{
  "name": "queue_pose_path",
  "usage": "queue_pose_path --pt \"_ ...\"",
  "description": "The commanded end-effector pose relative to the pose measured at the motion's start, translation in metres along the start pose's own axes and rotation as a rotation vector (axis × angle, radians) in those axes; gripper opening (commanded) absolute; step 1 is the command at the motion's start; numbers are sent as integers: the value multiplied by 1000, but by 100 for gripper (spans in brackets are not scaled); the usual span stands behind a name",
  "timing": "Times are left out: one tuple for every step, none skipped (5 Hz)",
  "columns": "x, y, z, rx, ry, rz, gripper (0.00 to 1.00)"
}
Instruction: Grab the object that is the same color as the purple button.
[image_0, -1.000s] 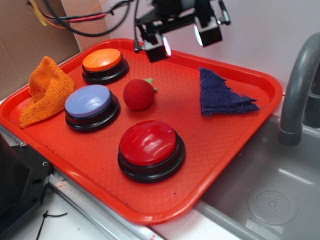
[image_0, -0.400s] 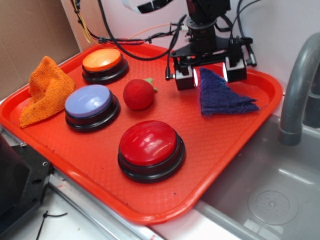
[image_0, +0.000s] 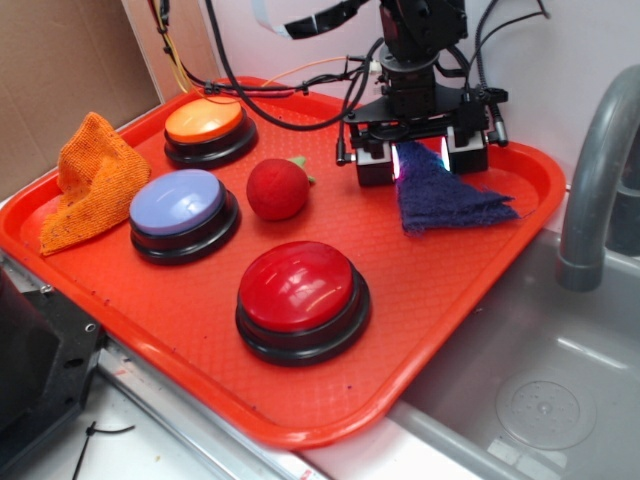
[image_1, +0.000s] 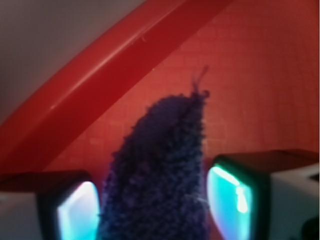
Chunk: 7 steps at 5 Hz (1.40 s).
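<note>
The object, a dark purple-blue terry rag (image_0: 445, 198), lies folded in a triangle at the back right of the red tray (image_0: 430, 300). My gripper (image_0: 421, 160) is down over the rag's far tip, open, one finger on each side of the cloth. In the wrist view the rag's pointed end (image_1: 162, 165) fills the gap between the two glowing pads (image_1: 227, 200), with a sliver of space on the right. The purple button (image_0: 180, 205), lavender-blue on a black base, sits at the tray's left.
An orange button (image_0: 207, 124) at the back, a large red button (image_0: 300, 290) in front and a red ball (image_0: 277, 188) between them share the tray. An orange knitted cloth (image_0: 92, 180) drapes the left rim. A sink with a grey faucet (image_0: 595, 170) lies to the right.
My gripper came down from above the tray's back edge, moved right, and now straddles the rag's far tip. The rag and the buttons have stayed where they were.
</note>
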<state>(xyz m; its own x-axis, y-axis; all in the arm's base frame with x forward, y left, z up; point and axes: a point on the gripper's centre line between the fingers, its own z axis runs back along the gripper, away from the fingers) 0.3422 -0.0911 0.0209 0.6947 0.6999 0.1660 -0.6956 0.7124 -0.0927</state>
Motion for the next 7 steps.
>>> queue_pose_path --pt "25 3 22 -40 27 27 0" --pt "34 20 56 -52 35 -12 0" --pt "34 30 89 -98 131 -233 0" --pt "33 50 123 -100 153 -397 0" --pt "32 79 160 -83 133 -473 0" --pt "27 103 184 -100 143 -553 0" --pt "18 120 198 -147 137 -595 0"
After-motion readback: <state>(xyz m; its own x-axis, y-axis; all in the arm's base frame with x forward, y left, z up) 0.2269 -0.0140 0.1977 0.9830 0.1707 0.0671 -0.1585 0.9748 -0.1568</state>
